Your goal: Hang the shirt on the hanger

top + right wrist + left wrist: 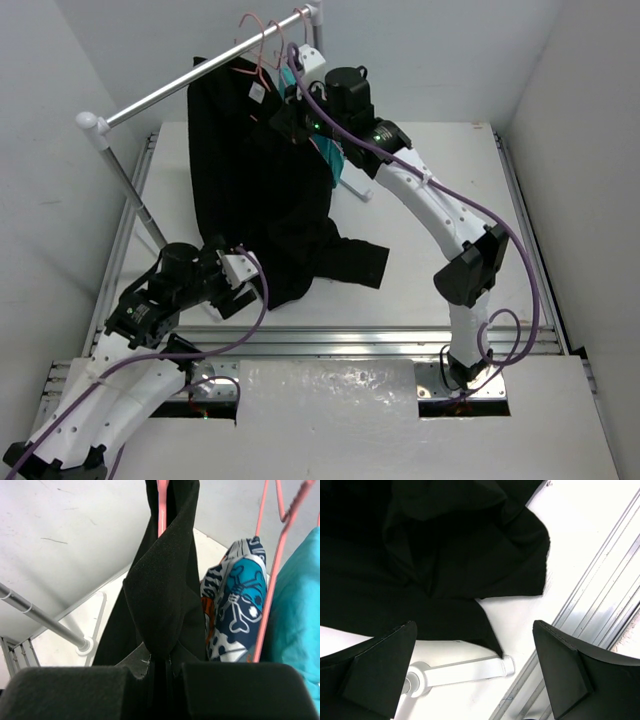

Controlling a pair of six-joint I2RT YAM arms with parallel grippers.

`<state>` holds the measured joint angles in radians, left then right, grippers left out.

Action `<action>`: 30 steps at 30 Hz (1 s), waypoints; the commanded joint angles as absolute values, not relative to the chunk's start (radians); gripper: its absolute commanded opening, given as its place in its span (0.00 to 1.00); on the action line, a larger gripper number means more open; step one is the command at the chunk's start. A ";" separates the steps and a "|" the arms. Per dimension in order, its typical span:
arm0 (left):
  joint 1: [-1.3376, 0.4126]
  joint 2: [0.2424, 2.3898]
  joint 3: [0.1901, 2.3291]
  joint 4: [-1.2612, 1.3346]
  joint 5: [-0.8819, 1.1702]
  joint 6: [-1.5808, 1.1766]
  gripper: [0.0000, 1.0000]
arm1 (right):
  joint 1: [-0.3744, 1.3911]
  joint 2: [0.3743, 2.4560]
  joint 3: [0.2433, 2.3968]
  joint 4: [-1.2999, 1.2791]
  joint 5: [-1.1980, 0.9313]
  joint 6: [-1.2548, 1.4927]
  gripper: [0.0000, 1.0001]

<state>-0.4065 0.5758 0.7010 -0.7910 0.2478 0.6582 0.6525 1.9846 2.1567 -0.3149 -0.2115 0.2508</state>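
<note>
The black shirt (pixel 250 190) hangs from a pink wire hanger (pixel 262 62) on the rail, its white neck label showing, and its lower part trails onto the table. My right gripper (pixel 296 118) is up by the rail, shut on a fold of the shirt (pixel 162 590) just under the pink hanger wire (pixel 161 510). My left gripper (pixel 240 268) is open and empty, low over the table at the shirt's lower edge (pixel 445 580); nothing lies between its fingers (pixel 380 665).
A patterned garment (pixel 235 605) and a teal garment (pixel 295 600) hang on other pink hangers (pixel 272 575) right of the shirt. The rail (pixel 190 78) stands on a white stand with a foot (pixel 455 672). Metal tracks (pixel 600 595) run along the table's near edge.
</note>
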 commanded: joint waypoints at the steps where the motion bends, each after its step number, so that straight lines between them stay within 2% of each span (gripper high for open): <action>1: -0.414 0.574 0.690 -0.733 0.267 0.672 0.99 | 0.661 1.945 2.163 -0.212 -0.170 0.259 0.00; 9: -0.414 0.577 0.701 -0.735 0.265 0.672 1.00 | 0.672 2.097 2.286 -0.285 -0.176 0.281 0.00; 13: -0.414 0.575 0.703 -0.752 0.261 0.681 1.00 | 0.672 2.100 2.226 -0.290 -0.175 0.273 0.00; 20: -0.414 0.580 0.689 -0.732 0.258 0.681 0.99 | 0.672 1.964 2.031 -0.247 -0.160 0.229 0.01; 23: -0.414 0.591 0.660 -0.703 0.264 0.683 1.00 | 0.673 1.892 1.950 -0.230 -0.153 0.204 0.18; 24: -0.414 0.603 0.651 -0.696 0.264 0.684 1.00 | 0.673 1.860 1.916 -0.227 -0.158 0.195 0.32; 30: -0.413 0.640 0.635 -0.670 0.276 0.683 0.99 | 0.673 1.682 1.763 -0.238 -0.212 0.120 0.76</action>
<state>-0.4065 0.6312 0.6411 -0.7315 0.2527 0.6769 0.6666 1.8015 1.8168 -0.2573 -0.1814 0.1741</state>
